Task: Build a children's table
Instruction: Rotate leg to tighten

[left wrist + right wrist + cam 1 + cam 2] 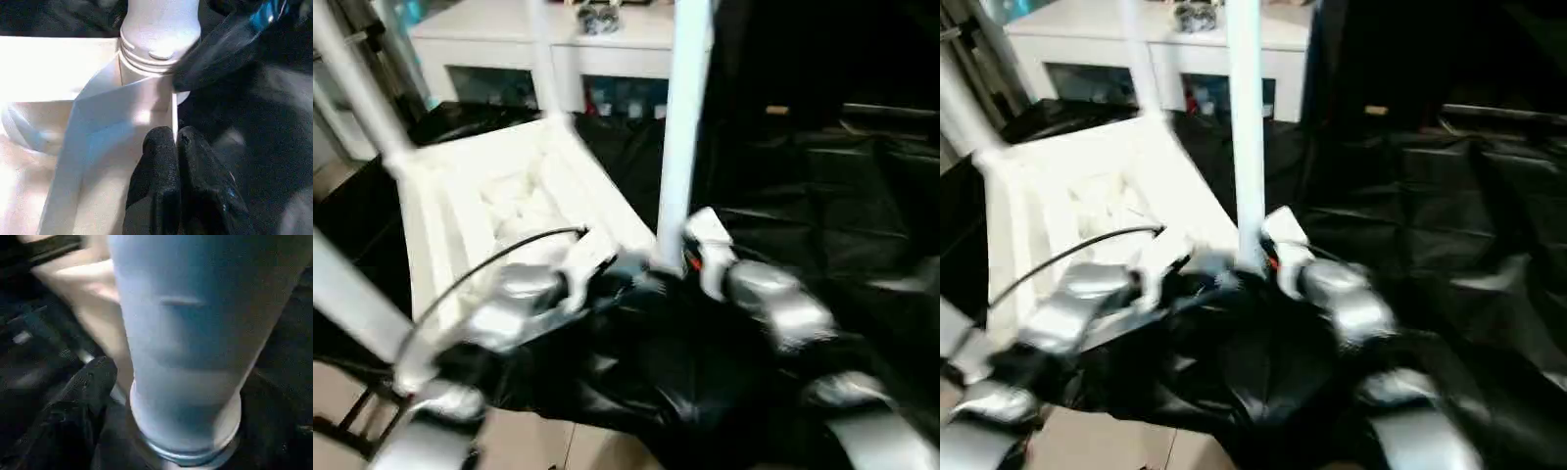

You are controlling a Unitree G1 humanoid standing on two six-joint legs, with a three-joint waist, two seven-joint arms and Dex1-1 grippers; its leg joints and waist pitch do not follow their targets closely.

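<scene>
Both forearms are showing rounded silver shells with black joints. A thin black cable (480, 269) is arching over the left forearm (514, 304). The left tool (178, 147) is wearing black textured fingers; a red mark is showing beside the right wrist (705, 257).

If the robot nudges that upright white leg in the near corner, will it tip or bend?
The leg seems seated in the tabletop's corner socket, so it probably won't topple. A tall, slim plastic tube, it may flex or wobble slightly. The whole upturned tabletop looks light and could slide on the black cloth.
</scene>
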